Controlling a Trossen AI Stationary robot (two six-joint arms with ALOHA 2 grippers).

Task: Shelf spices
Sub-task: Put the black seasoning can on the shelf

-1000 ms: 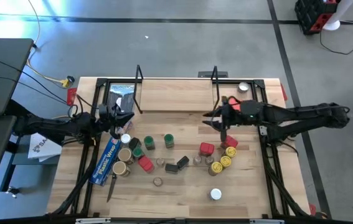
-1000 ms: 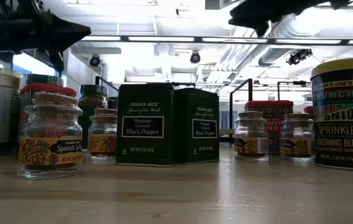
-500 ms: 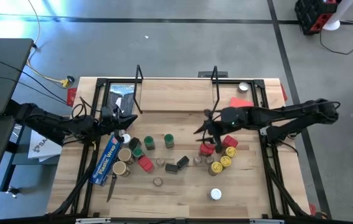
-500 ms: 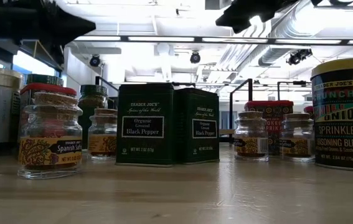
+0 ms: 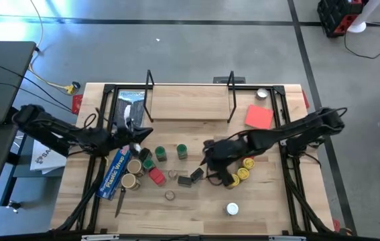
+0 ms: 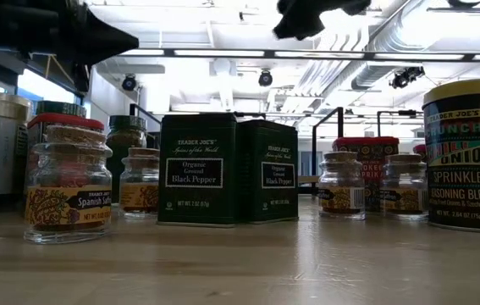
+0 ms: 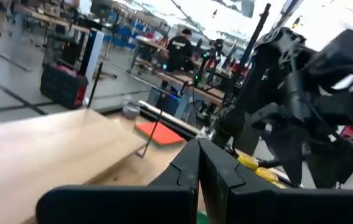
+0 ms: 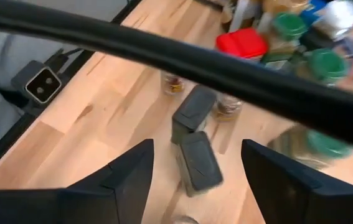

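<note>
The spices stand in a loose group mid-table: green-lidded jars (image 5: 181, 151), a red tin (image 5: 156, 176), yellow-lidded jars (image 5: 242, 173), two dark tins (image 5: 191, 177) and a white-lidded jar (image 5: 232, 209). The shelf (image 5: 190, 106), a light-wood board with black wire uprights, stands at the far edge with nothing on it. My right gripper (image 5: 208, 155) is open and hovers above the two dark tins (image 8: 193, 134), touching nothing. Shut, my left gripper (image 5: 144, 134) hangs in the air over the left jars, its fingers (image 7: 188, 163) closed together.
A long blue plastic-wrap box (image 5: 114, 173) lies at the table's left, beside tan-lidded jars (image 5: 133, 167). A flat red square sheet (image 5: 259, 116) lies right of the shelf, and a small jar (image 5: 262, 94) stands at the far right corner. Bare wood runs along the near edge.
My right gripper has swung from beside the shelf's right upright toward the near edge and the left, coming over the dark tins and uncovering the red sheet. My left gripper has drifted slightly toward the right. No spice has moved.
</note>
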